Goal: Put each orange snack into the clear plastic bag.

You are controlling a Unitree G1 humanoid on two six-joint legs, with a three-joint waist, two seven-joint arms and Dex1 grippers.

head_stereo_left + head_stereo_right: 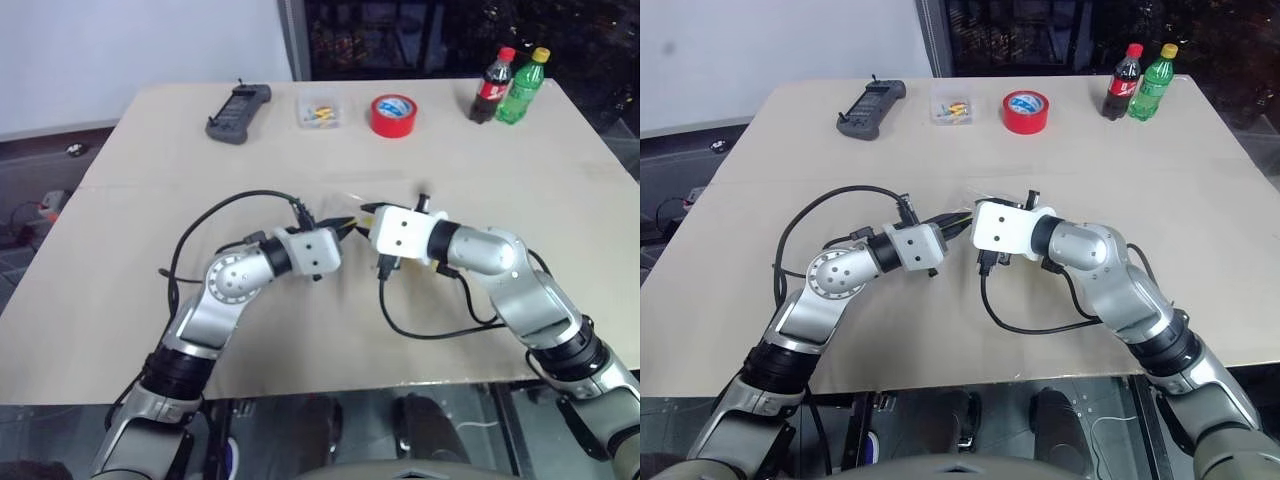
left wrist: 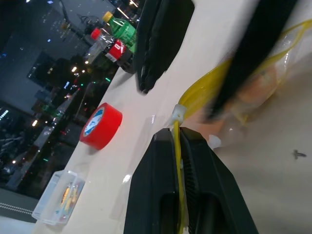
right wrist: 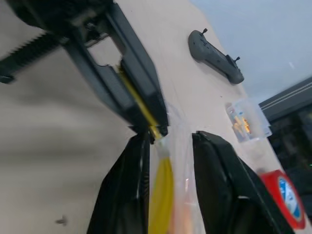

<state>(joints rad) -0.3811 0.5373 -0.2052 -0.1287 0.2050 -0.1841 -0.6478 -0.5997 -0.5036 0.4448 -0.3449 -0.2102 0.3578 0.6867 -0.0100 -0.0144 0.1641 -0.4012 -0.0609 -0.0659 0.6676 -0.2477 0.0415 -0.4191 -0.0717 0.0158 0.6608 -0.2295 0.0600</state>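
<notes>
Left fingers (image 2: 178, 161) pinch the clear plastic bag's (image 2: 253, 92) yellow strip; parted right fingers (image 3: 214, 165) straddle it.

Two bottles (image 1: 510, 86), one red tape roll (image 1: 392, 114), one clear box (image 1: 320, 111), one black remote (image 1: 238, 112), one clear plastic bag (image 2: 253, 83)

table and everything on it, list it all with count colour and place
table: one, beige, under everything
clear plastic bag: one, transparent with yellow zip strip, mid-table between both hands
orange snack: at least one, orange, inside the bag
remote-like controller: one, dark grey, far left
small box: one, clear with yellow bits, beside the tape
tape roll: one, red, far centre
bottles: two, dark cola and green, far right
left hand: black fingers shut on the zip strip
right hand: black fingers open around the bag edge
</notes>
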